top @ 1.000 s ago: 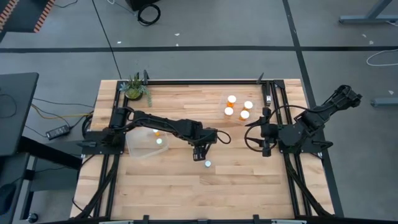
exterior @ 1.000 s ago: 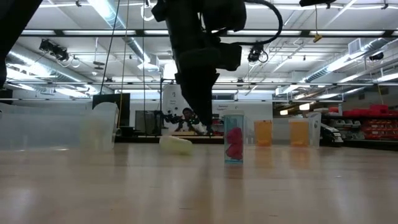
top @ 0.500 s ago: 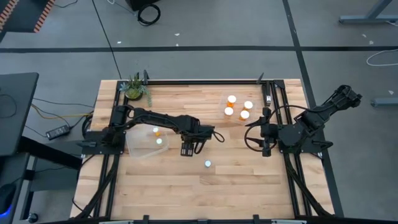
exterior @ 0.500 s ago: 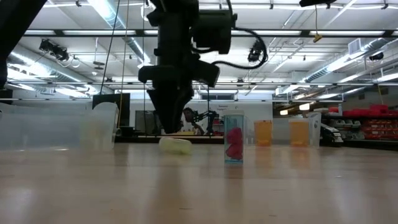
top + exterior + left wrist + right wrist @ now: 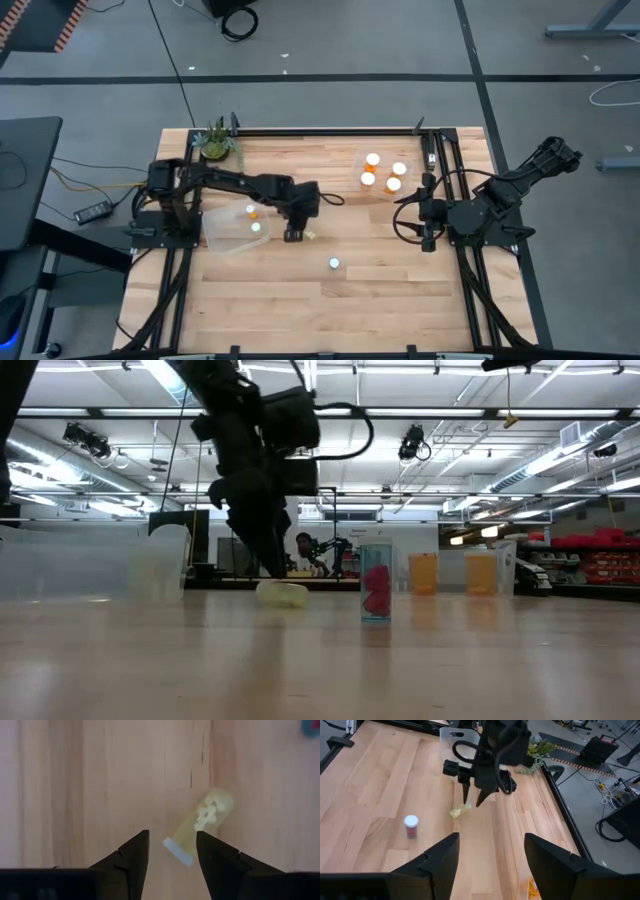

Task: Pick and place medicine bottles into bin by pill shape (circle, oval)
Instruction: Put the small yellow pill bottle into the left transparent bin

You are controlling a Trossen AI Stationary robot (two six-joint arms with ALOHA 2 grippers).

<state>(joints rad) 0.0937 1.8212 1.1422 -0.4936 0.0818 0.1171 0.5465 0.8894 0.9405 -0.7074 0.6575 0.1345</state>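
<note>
A pale yellow medicine bottle [image 5: 202, 824] lies on its side on the wood, its white cap [image 5: 178, 852] between my left gripper's [image 5: 171, 845] open fingers. In the high view the left gripper [image 5: 294, 236] hangs just left of that bottle [image 5: 309, 236]. A second bottle [image 5: 334, 264] with red pills and a white cap stands upright toward the front. In the low view it [image 5: 375, 585] stands right of the lying bottle [image 5: 282, 593]. My right gripper [image 5: 490, 855] waits open at the right side of the table.
A clear bin [image 5: 222, 238] at the left holds two bottles [image 5: 256, 226]. Another clear bin [image 5: 362, 160] at the back right holds several orange bottles [image 5: 393, 184]. A potted green plant [image 5: 217, 145] stands at the back left corner.
My left gripper has swung left and back, away from the upright red-pill bottle to the lying yellow one. Its fingers have narrowed somewhat. The right arm has not moved.
</note>
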